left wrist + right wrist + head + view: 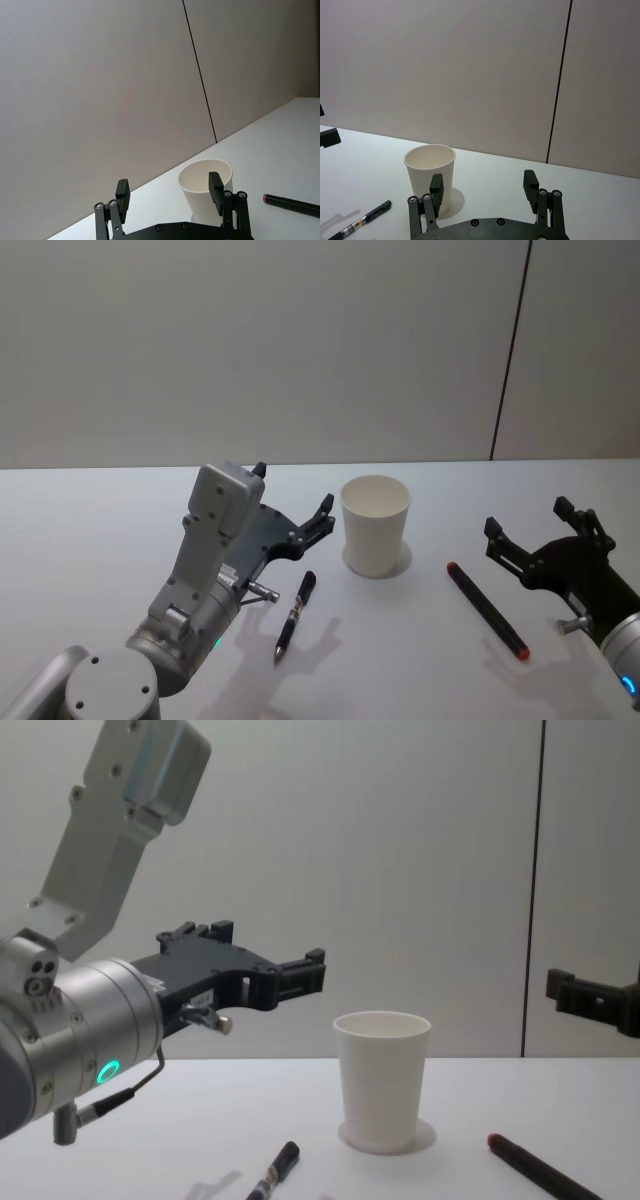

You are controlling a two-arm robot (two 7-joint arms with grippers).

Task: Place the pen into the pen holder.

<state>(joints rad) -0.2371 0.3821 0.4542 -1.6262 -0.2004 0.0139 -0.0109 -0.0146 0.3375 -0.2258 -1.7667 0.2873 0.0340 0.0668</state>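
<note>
Got the black pen [296,613] lying flat on the table [100,540], just beside and below the open, empty left claw [292,492], long axis pointing roughly toward the white paper cup [375,525]. Other, red-tipped pen [487,609] nearer the right claw [527,517] (open too).

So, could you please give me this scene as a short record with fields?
pen holder: white paper cup, upright mid-table, no pen in it
black pen: lying flat on the holder's left, apart from it
red-ended pen: lying flat on the holder's right, apart from it
left pincer: open, raised above the table near the black pen, holding nothing
right pincer: open, beside the red-ended pen, holding nothing
task state: neither pen picked up yet
</note>
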